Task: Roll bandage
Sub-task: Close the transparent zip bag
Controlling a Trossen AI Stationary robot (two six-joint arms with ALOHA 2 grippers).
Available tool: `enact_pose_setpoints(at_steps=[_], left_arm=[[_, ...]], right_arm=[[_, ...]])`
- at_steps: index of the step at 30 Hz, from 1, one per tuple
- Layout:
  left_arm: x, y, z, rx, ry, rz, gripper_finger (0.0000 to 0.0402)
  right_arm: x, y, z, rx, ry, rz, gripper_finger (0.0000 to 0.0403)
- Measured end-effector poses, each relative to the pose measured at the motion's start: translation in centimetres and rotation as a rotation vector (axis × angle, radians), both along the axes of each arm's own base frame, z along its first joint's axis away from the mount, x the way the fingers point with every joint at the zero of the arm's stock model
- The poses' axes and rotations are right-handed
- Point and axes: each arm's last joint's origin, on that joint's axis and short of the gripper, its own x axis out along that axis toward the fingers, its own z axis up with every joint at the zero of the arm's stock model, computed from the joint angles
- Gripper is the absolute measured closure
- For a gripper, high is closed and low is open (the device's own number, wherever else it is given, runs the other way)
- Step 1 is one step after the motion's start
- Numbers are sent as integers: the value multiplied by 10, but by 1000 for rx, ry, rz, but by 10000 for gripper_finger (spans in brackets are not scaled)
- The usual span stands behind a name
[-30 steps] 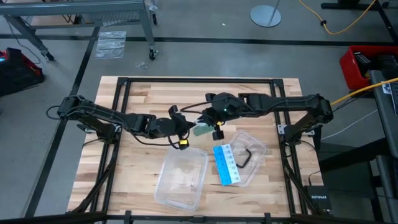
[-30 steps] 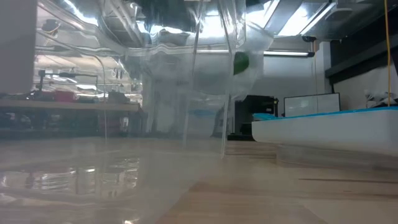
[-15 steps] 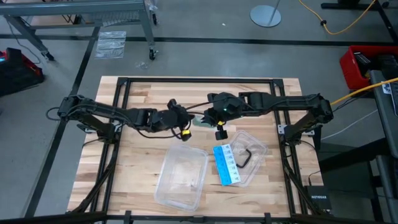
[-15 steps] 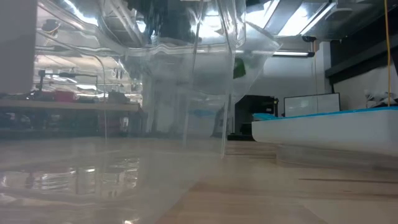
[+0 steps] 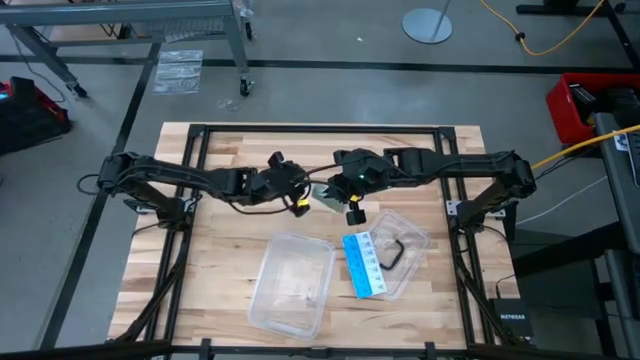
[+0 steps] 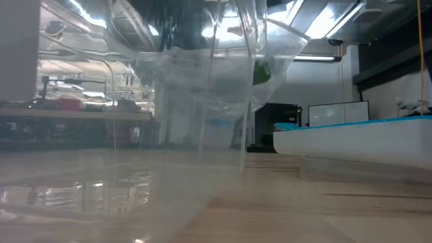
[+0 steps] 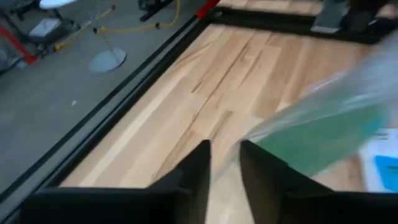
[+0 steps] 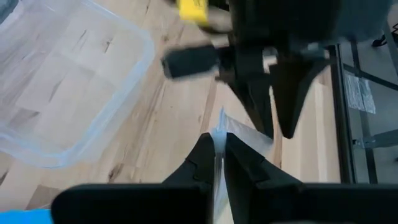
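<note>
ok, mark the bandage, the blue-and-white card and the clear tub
bandage (image 7: 323,140), left wrist view, middle of the green strip inside the clear wrapper
blue-and-white card (image 5: 365,266), high view, card's centre
clear tub (image 5: 272,256), high view, its left rim

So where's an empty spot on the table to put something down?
Bare wood lies along the table's left side, beside the clear tub, and across the far edge behind both arms. It is crowded mid-table, where both grippers meet at the wrapper, and front right by the blue-and-white card.
</note>
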Motion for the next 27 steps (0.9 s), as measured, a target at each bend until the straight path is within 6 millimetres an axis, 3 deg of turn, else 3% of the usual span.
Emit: enact_pose_setpoints(at_steps=[4, 8, 17, 27], left_arm=[[5, 4, -8, -18, 13, 14, 256], [8, -3, -12, -26, 51, -110, 226], [12, -32, -7, 83, 53, -353, 235], [19, -32, 7, 176, -71, -380, 250]], right_arm=[[0, 0, 0, 0, 6, -1, 384], [-1, -1, -1, -13, 20, -14, 384], [-3, -2, -3, -31, 45, -30, 384], [1, 0, -8, 29, 59, -11, 384]])
